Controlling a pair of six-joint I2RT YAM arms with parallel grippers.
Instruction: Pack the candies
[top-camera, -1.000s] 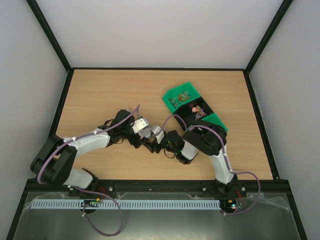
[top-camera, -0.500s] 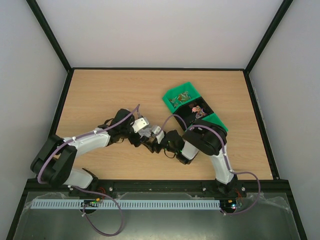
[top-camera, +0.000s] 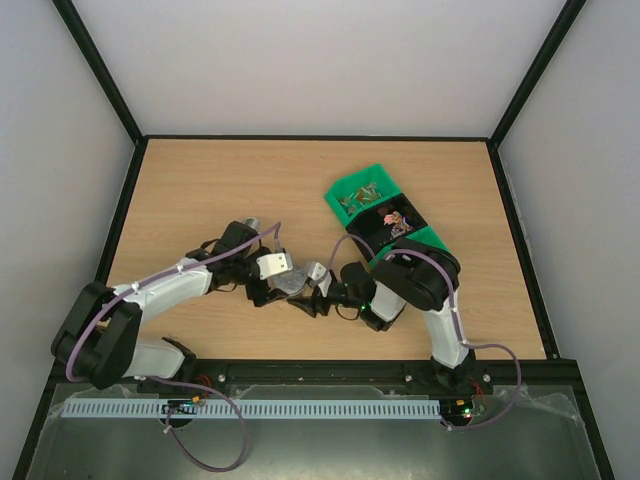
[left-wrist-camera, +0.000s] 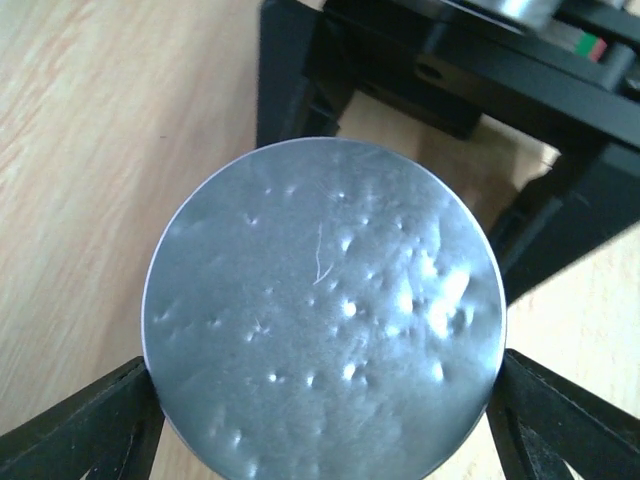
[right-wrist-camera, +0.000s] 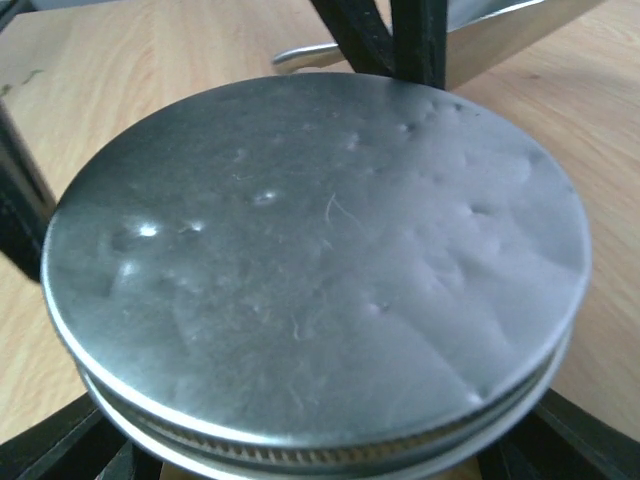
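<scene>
Left pincer (left-wrist-camera: 322, 378) clamped on lidded jar (left-wrist-camera: 325, 310); right pincer (right-wrist-camera: 300, 445) seemingly clamps same jar, fingers mostly hidden.

Tiny, indistinct candies (top-camera: 396, 218) in bin (top-camera: 361, 173)

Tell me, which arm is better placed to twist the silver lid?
Left, probably. Its camera looks straight down on the silver lid, and the left gripper has fingers at both sides of the rim. The right gripper sits lower, seeing it slantwise.

Tiny loose candies (top-camera: 362, 195), greenish-brown and pinkish-white, lie in two compartments of the green bin (top-camera: 433, 241).
</scene>
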